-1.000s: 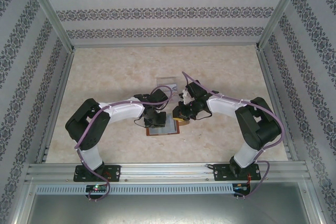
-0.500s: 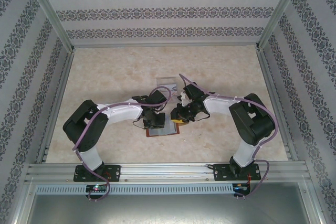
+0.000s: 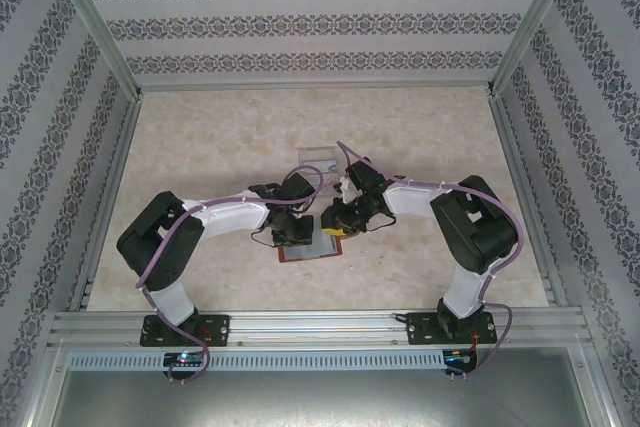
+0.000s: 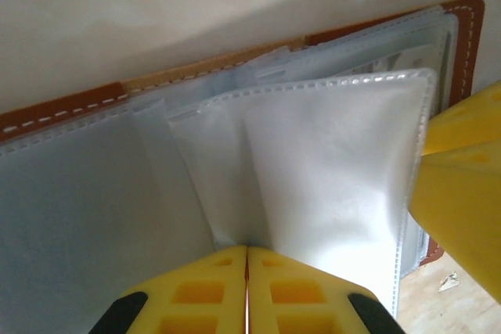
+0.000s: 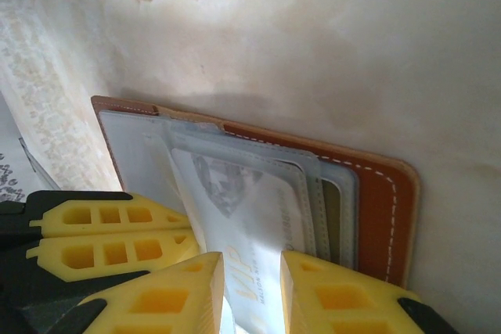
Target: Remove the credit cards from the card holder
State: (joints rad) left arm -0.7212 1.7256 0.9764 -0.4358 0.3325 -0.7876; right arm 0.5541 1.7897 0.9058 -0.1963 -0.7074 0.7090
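Movement over the last second is slight in both arms. From above, the right hand (image 3: 335,225) is seen to have been edged slightly leftward, still at the right edge of the open card holder (image 3: 312,250). The left hand (image 3: 292,231) has been kept planted on the holder's left half. The holder has not been shifted. A grasp on a card is judged to be in preparation, with the holder pinned for the pull.

From the left wrist, the left hand's fingertips are shown pressed together with no gap, set down on the grey-blue pocket leaves (image 4: 329,162). Whether a leaf is pinched between them cannot be told. One yellow finger of the right hand is seen at the right margin, touching the outer edge of the top leaf.

From the right wrist, the right hand's jaws are shown parted. A pale printed credit card (image 5: 246,220) is lodged in its pocket, and its near end runs into the gap between the two fingertips, so the card is straddled rather than clamped. The brown leather lies just beyond, flat on the bench. No card is seen outside the holder, so removal is judged not yet begun.
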